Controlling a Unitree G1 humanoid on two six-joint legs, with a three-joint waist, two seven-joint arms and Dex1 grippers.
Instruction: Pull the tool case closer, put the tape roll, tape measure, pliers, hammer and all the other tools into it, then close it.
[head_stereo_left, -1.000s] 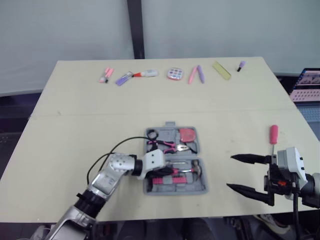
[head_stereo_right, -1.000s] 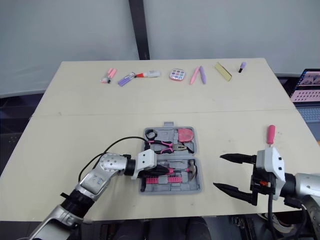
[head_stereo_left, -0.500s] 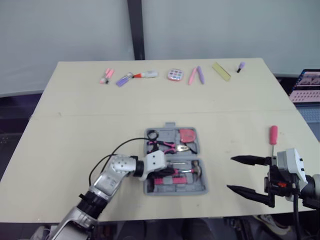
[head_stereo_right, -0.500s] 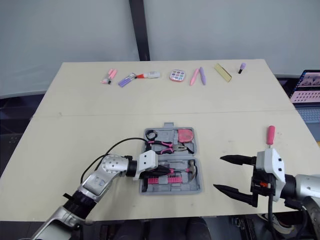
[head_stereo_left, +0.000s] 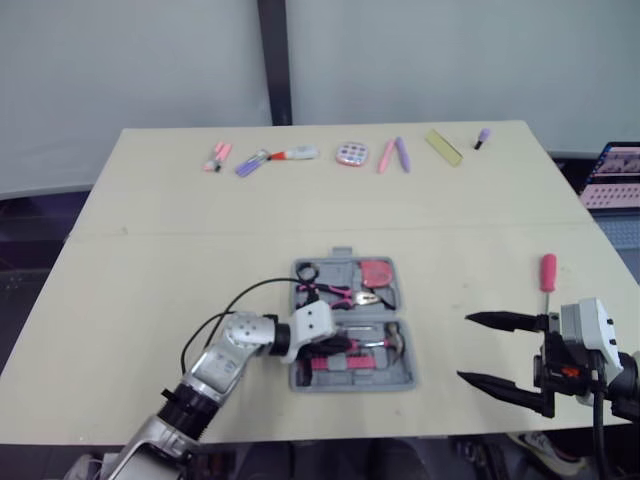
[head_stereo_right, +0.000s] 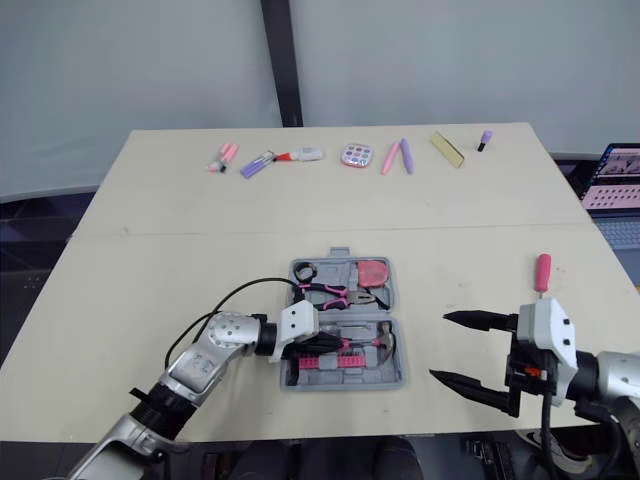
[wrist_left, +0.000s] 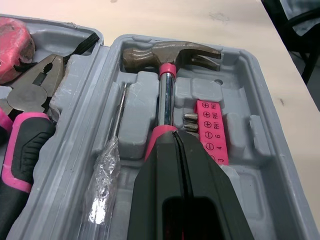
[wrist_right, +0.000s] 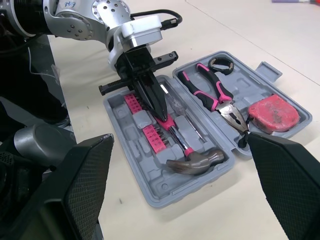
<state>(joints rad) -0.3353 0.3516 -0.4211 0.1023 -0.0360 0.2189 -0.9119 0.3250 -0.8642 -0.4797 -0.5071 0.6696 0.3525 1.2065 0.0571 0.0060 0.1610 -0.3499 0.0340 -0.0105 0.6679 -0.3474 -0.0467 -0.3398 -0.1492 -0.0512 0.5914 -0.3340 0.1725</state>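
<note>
Grey moulded plastic, the tool case (head_stereo_left: 404, 378) lies open on the beige table (head_stereo_left: 150, 260), near the front edge and about midway across. It looks stiff and, now loaded, fairly heavy; I judge that the lid is best taken at its far rim, where a push should swing it over.

Just right of the case, the right hand (head_stereo_left: 464, 348) hovers with its fingers well apart and nothing between them. The left hand (wrist_left: 175, 136) has its fingers pressed together, lying along the grip of the hammer (wrist_left: 167, 90), over it rather than around it. The hammer sits in the near half; its steel head probably makes it top-heavy.

Pliers (head_stereo_left: 340, 293), tape measure (head_stereo_left: 376, 270) and tape roll (head_stereo_left: 306, 270) occupy the far half.

One pink-handled screwdriver (head_stereo_left: 547, 272) lies on the table near the right hand. It is slim, light and apt to roll, so the handle seems the surest hold.
</note>
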